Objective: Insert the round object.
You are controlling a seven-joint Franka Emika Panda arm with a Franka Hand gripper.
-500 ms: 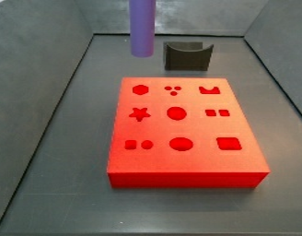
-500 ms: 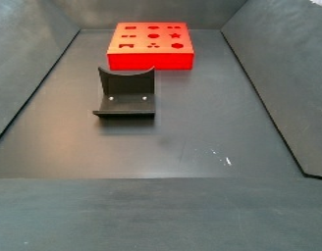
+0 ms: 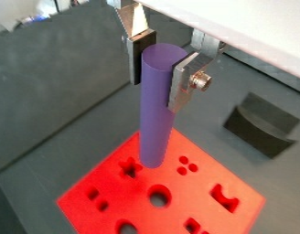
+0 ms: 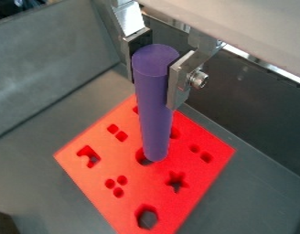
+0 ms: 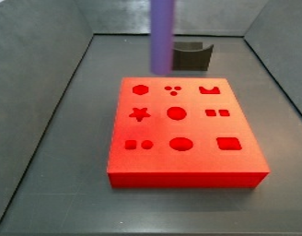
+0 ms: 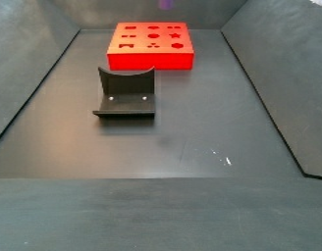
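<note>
My gripper (image 3: 163, 69) is shut on the top of the round object, a long smooth purple peg (image 3: 153, 119). It hangs upright between the silver fingers in both wrist views (image 4: 154, 110). The red block (image 5: 154, 129) with several shaped holes lies on the dark floor below. In a side view the peg (image 5: 162, 37) comes down from the top edge, its lower end in the air above the block's far edge. The gripper itself is out of both side views. A round hole (image 5: 177, 113) sits at the block's middle.
The dark fixture (image 5: 191, 57) stands on the floor just beyond the block, also seen in a wrist view (image 3: 262, 123) and nearer the camera in a side view (image 6: 126, 93). Grey walls enclose the floor. The block (image 6: 152, 59) lies at the far end there.
In the side view the peg has moved to the right, towards the fixture, still held upright above the block's far edge.
</note>
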